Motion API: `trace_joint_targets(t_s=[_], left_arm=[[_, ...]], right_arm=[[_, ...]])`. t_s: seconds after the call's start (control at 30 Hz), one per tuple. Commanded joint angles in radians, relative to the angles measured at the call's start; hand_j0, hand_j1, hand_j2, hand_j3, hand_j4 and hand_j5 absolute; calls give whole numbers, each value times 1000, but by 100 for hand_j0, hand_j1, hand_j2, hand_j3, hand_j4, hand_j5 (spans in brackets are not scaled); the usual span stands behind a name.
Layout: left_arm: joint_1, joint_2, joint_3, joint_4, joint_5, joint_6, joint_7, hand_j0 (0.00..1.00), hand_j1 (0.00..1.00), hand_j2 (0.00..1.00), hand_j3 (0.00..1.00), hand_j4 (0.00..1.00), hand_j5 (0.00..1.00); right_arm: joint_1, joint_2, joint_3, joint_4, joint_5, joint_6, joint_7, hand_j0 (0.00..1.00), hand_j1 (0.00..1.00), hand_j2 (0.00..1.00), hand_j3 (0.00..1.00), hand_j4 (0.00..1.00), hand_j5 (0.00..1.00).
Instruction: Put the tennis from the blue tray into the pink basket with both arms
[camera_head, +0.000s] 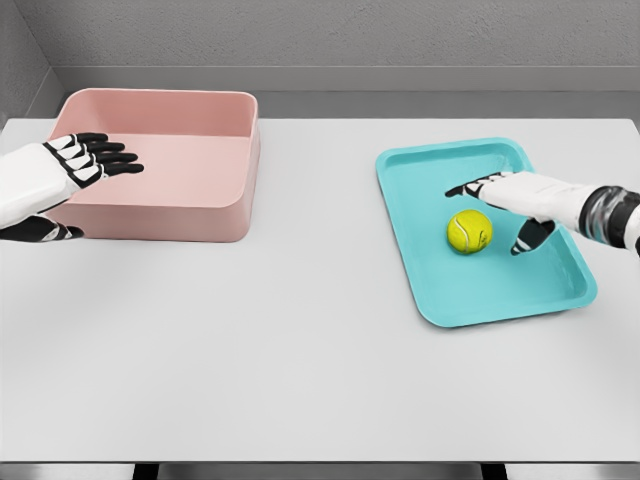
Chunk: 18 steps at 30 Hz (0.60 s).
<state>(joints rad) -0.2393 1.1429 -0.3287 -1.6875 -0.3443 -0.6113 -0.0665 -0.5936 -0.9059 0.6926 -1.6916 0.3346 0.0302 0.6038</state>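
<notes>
The counter (300, 370) is big, flat and pale grey, and it looks smooth all over. A grey wall stands behind it.

On the left side sits the pink basket (240, 150). It is a box shape with round corners, smooth tall sides and an open top. Nothing is inside it.

On the right side lies the blue tray (420, 270). It is a flat rectangle with round corners and a low rim, and it sits a bit turned on the counter.

The left hand (75, 165) is white with black fingers. It hangs over the near left part of the basket, and its fingers are straight, side by side, and hold nothing.

The right hand (520, 200) is over the tray. Its fingers are spread out and hold nothing.

The tennis ball (469, 231) is small, round, yellow-green and fuzzy, with a pale curvy line. It rests in the middle of the tray, just beside the right hand's thumb.
</notes>
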Motion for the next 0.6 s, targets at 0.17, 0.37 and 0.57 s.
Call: trace_joint_targets(t_s=[0.17,0.37,0.57], left_arm=[[0,1,0,0,-1,0,1,100,100,100,100,100,100],[-2,3,0,0,-28,0,1,100,100,100,100,100,100],[-5,8,4,0,-82,0,-1,100,100,100,100,100,100]], right_arm=[[-63,38,67,44,0,45,7,100,100,100,100,100,100],[-78,50,117,75,0,46,7,100,100,100,100,100,100],[-92,61,153,105,-2,46,7,100,100,100,100,100,100]])
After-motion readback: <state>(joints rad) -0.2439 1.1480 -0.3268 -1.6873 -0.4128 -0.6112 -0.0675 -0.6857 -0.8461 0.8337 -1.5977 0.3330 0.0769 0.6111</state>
